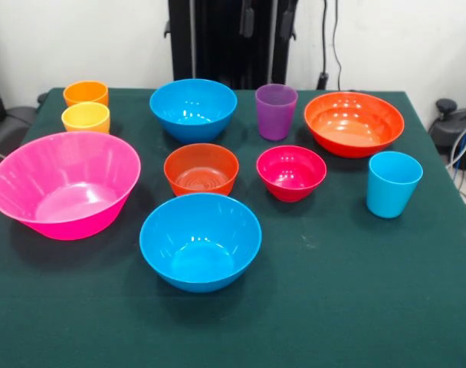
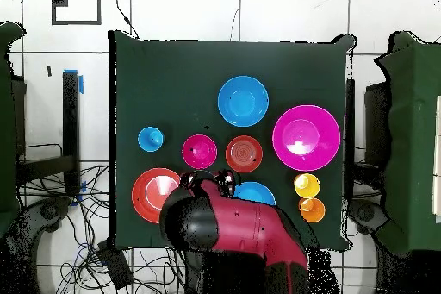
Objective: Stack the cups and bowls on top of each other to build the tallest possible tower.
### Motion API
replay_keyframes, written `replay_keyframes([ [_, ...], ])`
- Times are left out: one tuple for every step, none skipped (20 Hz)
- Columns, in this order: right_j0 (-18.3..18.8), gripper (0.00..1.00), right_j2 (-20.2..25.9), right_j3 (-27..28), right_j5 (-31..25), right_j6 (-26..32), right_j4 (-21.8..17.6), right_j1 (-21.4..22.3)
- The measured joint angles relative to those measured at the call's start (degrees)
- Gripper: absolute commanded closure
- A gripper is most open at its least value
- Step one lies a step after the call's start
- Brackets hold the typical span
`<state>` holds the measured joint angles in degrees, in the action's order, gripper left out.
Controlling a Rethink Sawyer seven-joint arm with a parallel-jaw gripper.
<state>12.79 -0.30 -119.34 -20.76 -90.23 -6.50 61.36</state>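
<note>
All cups and bowls stand apart and upright on the green table. In the front view the large pink bowl is at the left. One blue bowl is near the front and another at the back. The small orange bowl and the magenta-red bowl sit mid-table, with the orange-red bowl at the back right. The purple cup, light blue cup, orange cup and yellow cup stand around them. The arm reaches out over the table; its gripper hovers above it.
In the overhead view the arm covers the purple cup and part of the blue bowl nearest the base. The black pedestal stands behind the table's far edge. Cables lie on the floor at both sides.
</note>
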Motion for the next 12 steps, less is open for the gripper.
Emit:
replay_keyframes([
  [0.19,0.0,0.04,0.17,0.35,0.0,-0.27,-0.2],
  [0.37,0.0,0.09,0.34,0.71,0.0,-0.55,-0.4],
  [0.56,0.0,0.13,0.51,1.06,0.0,-0.82,-0.61],
  [0.76,0.0,0.22,0.56,1.3,0.0,-0.94,-0.77],
  [1.08,0.0,0.34,0.62,1.63,0.0,-1.02,-1.09],
  [1.35,0.0,0.4,0.64,1.86,0.0,-1.02,-1.4],
  [1.63,0.0,0.42,0.66,2.05,0.0,-1.01,-1.71],
  [1.91,0.0,0.41,0.7,2.17,0.0,-1.02,-2.06],
  [2.22,0.0,0.41,0.79,2.28,0.0,-1.02,-2.47],
  [2.54,0.0,0.41,0.9,2.41,0.0,-1.04,-2.9],
  [2.83,0.0,0.41,1.09,2.56,0.0,-1.2,-3.38],
  [3.08,0.0,0.41,1.31,2.77,0.0,-1.4,-3.92],
])
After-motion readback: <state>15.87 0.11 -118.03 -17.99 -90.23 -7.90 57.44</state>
